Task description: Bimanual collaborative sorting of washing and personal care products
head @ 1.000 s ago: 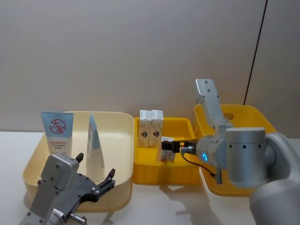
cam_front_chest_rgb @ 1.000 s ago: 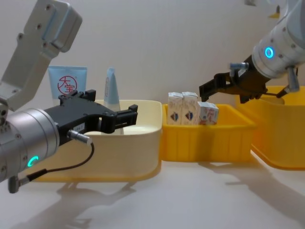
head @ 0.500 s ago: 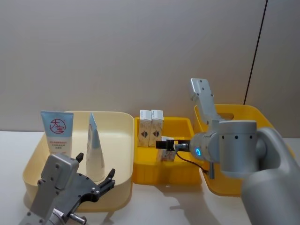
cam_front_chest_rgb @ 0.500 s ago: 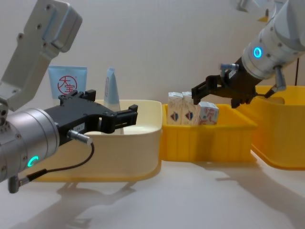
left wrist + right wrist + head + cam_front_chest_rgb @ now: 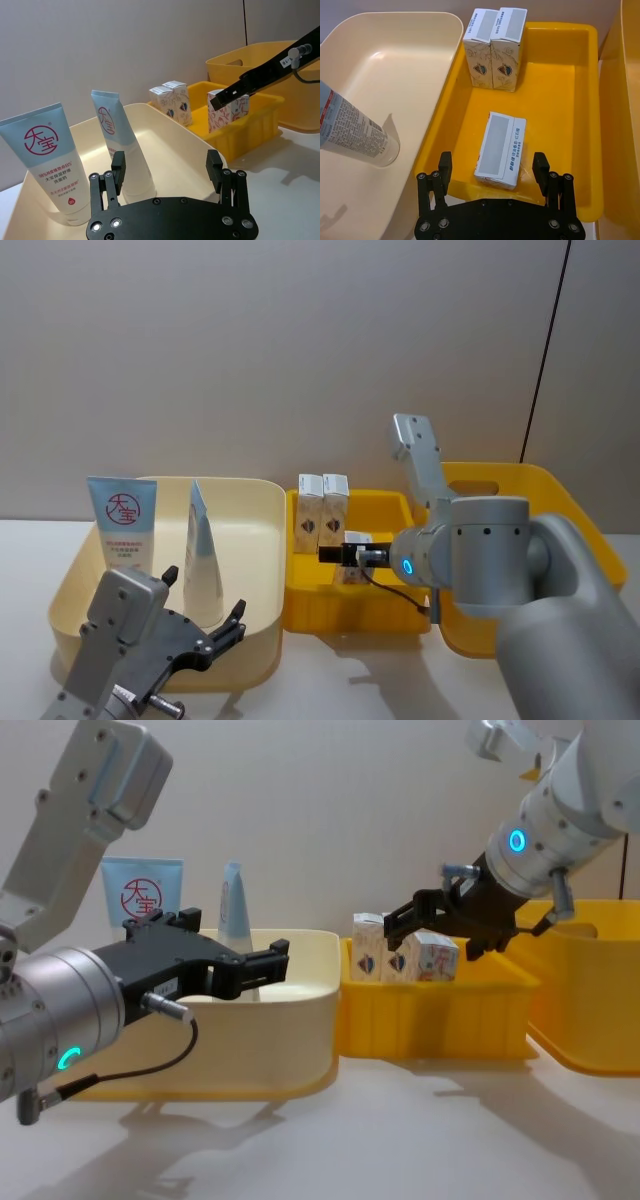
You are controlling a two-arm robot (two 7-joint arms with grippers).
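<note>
I am working from the small yellow bin (image 5: 547,90) in the middle. Inside it, the lone carton (image 5: 500,150) sits towards its near wall, looking a little tilted and apart from the pair of cartons (image 5: 495,47), which stand side by side, touching, against its far wall. My right gripper (image 5: 492,165) hangs over the near part of that bin with its fingers spread wide, one on each side of the lone carton and neither touching it. I judge the carton to be light, thin card: stiff enough across its broad faces but easy to crush or tip. I would close gently on the two narrow sides at mid-height, square to the box. The cream bin (image 5: 262,502) sits just beside the small yellow bin on my left. It holds the flat tube (image 5: 47,165) with the red round logo and the slim tube (image 5: 120,145), both upright. They look soft and smooth, so likely to slip and best taken low on the body. My left gripper (image 5: 166,165) waits at that bin's near side, fingers apart and holding nothing. The large yellow bin (image 5: 520,480) is just to the right of the small one, and I cannot see its contents.
</note>
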